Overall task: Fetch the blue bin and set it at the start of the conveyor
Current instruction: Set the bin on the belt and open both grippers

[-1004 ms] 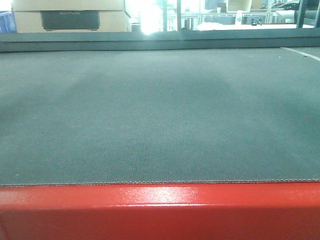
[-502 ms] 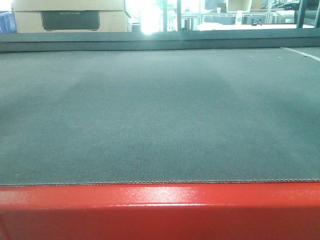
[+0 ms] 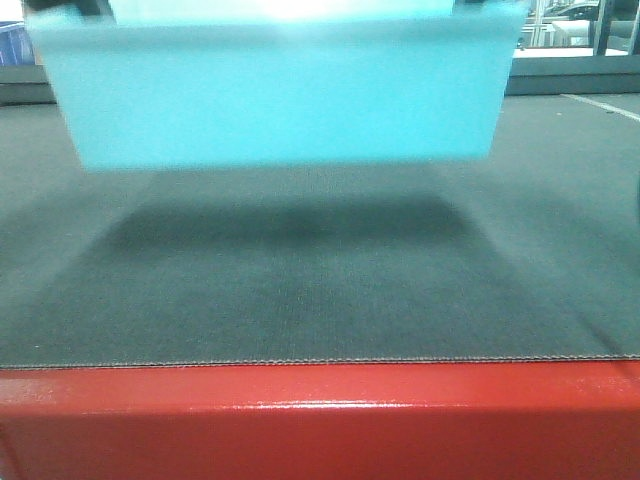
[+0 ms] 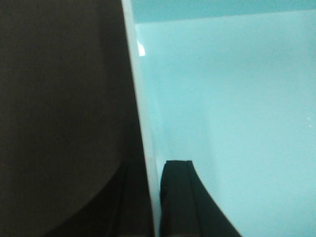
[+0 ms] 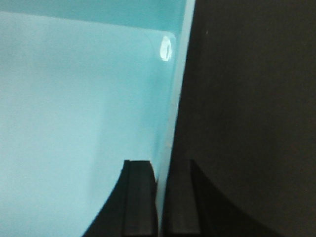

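The blue bin, pale cyan with smooth tapered walls, hangs above the far part of the conveyor start, a dark grey belt with a red frame. It casts a shadow on the belt. In the left wrist view my left gripper is shut on the bin's left rim, one finger inside the bin, one outside. In the right wrist view my right gripper is shut on the bin's right rim, one finger inside the bin, one outside.
The belt's dark far rail shows behind the bin at the right. A white line crosses the belt's far right corner. A dark royal-blue bin shows at the top left.
The blue bin has come into the front view from above, down over the belt. It hides the cardboard box and windows seen earlier, and its shadow on the belt has darkened.
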You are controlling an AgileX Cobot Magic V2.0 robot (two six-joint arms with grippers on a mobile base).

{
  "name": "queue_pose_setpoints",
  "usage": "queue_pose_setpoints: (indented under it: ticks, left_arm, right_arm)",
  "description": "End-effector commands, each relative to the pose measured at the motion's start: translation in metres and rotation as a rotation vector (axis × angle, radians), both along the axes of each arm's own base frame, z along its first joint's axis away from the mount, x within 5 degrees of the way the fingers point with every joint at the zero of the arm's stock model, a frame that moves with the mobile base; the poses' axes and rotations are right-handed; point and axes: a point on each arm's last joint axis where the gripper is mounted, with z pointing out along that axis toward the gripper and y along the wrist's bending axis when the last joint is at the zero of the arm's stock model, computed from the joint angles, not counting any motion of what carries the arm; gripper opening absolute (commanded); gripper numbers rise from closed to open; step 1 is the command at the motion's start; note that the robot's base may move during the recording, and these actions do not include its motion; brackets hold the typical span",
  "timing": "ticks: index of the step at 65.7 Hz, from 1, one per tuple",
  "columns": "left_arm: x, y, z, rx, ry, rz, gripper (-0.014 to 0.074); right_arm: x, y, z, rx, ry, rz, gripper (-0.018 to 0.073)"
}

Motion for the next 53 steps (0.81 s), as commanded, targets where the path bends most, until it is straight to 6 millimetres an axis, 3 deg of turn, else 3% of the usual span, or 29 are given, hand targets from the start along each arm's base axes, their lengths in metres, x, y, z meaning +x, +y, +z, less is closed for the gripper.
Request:
queue_pose_setpoints:
  ticks: [1,5,10,17,22,27,29,33,41,48,53]
  left_arm:
    - [0.005,0.001,-0.007,0.015,-0.018,-0.006,-0.0111]
    - [0.007,0.001,-0.015,0.02,0.004,-0.006,-0.0106]
    - [0.007,0.001,-0.019,0.024,0.016,-0.006,-0.0043]
    - [0.008,0.002,-0.02,0.042,0.014,-0.009,0.0164]
    - [0.008,0.002,-0.02,0.048,0.014,-0.01,0.0363]
    - [0.007,0.003,-0.017,0.049,0.019,-0.009,0.0596]
    - [0.005,0.003,-0.015,0.049,0.019,-0.009,0.0625]
    - [0.001,0.004,-0.006,0.047,0.006,-0.008,0.0575]
    - [-0.017,0.009,0.017,0.052,-0.019,-0.005,0.0446]
    - [-0.031,0.017,0.034,0.056,-0.034,0.011,0.0313]
    - [-0.042,0.026,0.044,0.056,-0.054,0.025,0.0171]
  right_arm:
    - [0.01,-0.003,-0.011,-0.041,-0.008,0.009,-0.0114]
    - [0.013,-0.002,-0.018,-0.046,0.015,0.01,-0.0052]
    - [0.014,-0.002,-0.022,-0.049,0.025,0.01,0.0125]
    - [0.014,-0.002,-0.021,-0.055,0.021,0.01,0.0442]
    - [0.013,-0.003,-0.018,-0.054,0.016,0.01,0.0579]
    - [0.01,-0.003,-0.013,-0.051,0.005,0.01,0.0557]
    - [0.008,-0.004,-0.01,-0.05,0.0,0.01,0.0545]
    - [0.004,-0.005,-0.001,-0.046,-0.019,0.009,0.0505]
    - [-0.012,-0.009,0.025,-0.048,-0.075,0.007,0.034]
    - [-0.029,-0.016,0.047,-0.059,-0.119,0.0,0.011]
    - [-0.038,-0.023,0.058,-0.065,-0.162,-0.012,-0.0059]
